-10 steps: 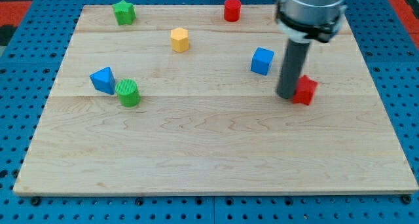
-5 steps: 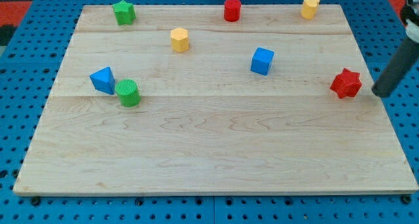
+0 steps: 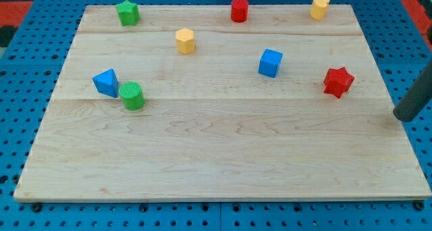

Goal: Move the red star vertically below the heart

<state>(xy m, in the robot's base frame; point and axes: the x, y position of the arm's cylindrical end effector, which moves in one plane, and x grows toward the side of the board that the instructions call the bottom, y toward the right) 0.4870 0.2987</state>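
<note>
The red star [image 3: 338,81] lies on the wooden board [image 3: 216,150] at the view's right. The yellow heart [image 3: 320,7] sits near the board's top right corner, above the star and slightly to its left. My tip [image 3: 404,116] is at the board's right edge, to the right of and a little below the red star, apart from it.
A blue cube [image 3: 270,62] lies left of the red star. A red cylinder [image 3: 239,9] and a green star [image 3: 127,13] sit along the top edge. A yellow hexagon block [image 3: 185,40], a blue triangle [image 3: 106,82] and a green cylinder [image 3: 133,95] are on the left half.
The rod swung from the red star's left side to the board's right edge. The star went right, then back left to under the heart. The tip has stayed at about the same height.
</note>
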